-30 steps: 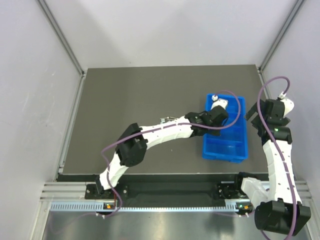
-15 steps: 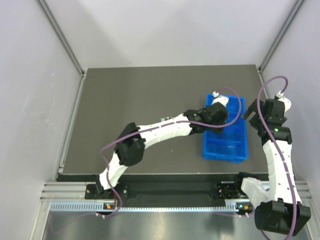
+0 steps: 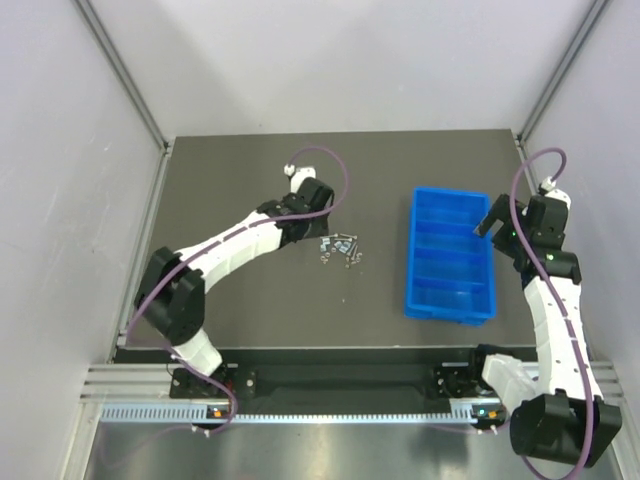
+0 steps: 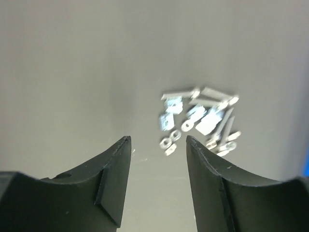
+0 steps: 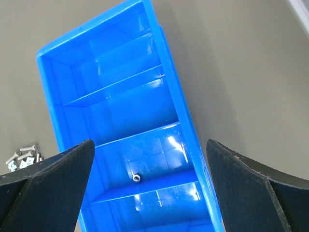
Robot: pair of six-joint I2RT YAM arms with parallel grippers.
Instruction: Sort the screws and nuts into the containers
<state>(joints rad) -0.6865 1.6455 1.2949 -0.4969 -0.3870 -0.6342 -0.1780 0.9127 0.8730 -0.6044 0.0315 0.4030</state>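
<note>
Silvery heap of screws [image 4: 179, 92] and nuts [image 4: 170, 141] on the dark mat [image 3: 220, 170], mixed and touching, well apart from the blue tray [image 3: 412, 262] to its right. Left gripper [image 4: 158, 139] well above the mat just short of the heap, parted and empty, with the heap ahead and a little right of the gap. Right gripper [image 5: 148, 143] above the tray, spread wide, gripping nothing. One small silvery bit [image 5: 136, 178] already in a middle compartment; cannot tell whether screw or nut. No other piece visible in the compartments in view.

Judged early in the sort, reaching for a next piece. Calls for easing forward and rightward, lowering until the tips straddle a single piece at the heap's near edge, then closing. Hard part, probably: singling one out without dragging its neighbours along.
</note>
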